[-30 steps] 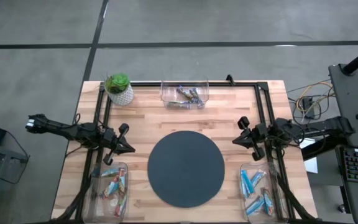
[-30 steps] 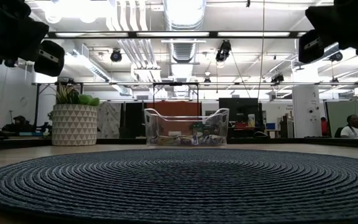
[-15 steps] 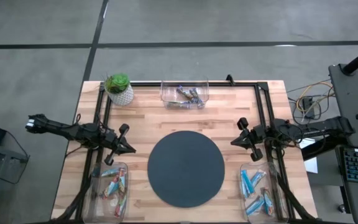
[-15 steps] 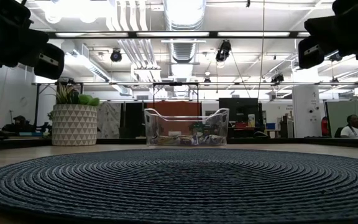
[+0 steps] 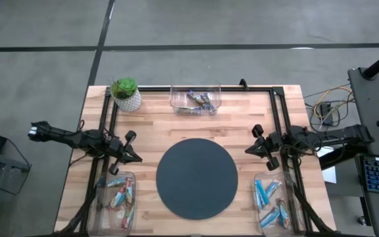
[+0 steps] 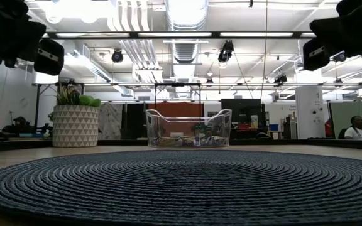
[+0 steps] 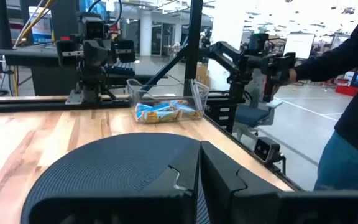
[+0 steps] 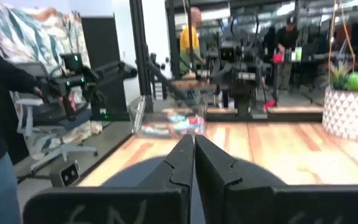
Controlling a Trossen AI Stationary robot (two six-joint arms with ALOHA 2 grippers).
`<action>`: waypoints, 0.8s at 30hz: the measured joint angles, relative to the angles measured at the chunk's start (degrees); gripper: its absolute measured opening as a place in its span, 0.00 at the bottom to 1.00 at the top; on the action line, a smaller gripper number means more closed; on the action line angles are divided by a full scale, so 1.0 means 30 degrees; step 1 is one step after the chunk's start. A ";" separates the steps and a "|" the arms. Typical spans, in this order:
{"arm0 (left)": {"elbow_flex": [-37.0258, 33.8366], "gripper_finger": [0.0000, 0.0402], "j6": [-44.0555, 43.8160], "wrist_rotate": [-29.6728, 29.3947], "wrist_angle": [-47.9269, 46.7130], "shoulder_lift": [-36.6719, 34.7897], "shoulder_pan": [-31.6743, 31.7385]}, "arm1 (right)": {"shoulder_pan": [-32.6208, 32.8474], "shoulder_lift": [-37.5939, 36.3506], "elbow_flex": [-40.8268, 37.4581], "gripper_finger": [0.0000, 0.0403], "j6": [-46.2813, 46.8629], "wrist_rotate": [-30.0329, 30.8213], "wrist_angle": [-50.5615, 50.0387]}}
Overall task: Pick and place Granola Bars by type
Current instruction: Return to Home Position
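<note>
The granola bars lie sorted in three clear bins. Dark mixed bars [image 5: 197, 100] sit in the far bin [image 6: 188, 129]. Red and light-blue bars [image 5: 120, 196] fill the near-left bin, seen also in the right wrist view [image 8: 169, 124]. Blue bars [image 5: 269, 201] fill the near-right bin, seen also in the left wrist view [image 7: 166, 111]. My left gripper [image 5: 137, 157] hovers shut at the left rim of the round dark mat [image 5: 197, 178]. My right gripper [image 5: 249, 149] hovers shut at the mat's right rim. Both are empty, raised above the table.
A potted plant [image 5: 126, 93] in a white patterned pot stands at the table's far left corner. Black frame rails [image 5: 108, 125] run along the left, right and far sides. A person in dark clothes [image 7: 347, 112] stands beyond the table's near side.
</note>
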 joint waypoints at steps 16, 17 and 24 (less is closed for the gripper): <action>0.0046 0.00 0.0039 0.0009 -0.1013 -0.0985 0.0003 | -0.0018 -0.5733 0.0022 0.02 -0.0674 0.0359 -0.3455; 0.0046 0.00 0.0086 0.0009 -0.1026 -0.0989 0.0006 | -0.0018 -0.5741 0.0025 0.02 -0.0763 0.0357 -0.3415; 0.0068 0.00 0.0080 0.0002 -0.0990 -0.1076 0.0006 | -0.0018 -0.5729 0.0012 0.02 -0.0711 0.0350 -0.3388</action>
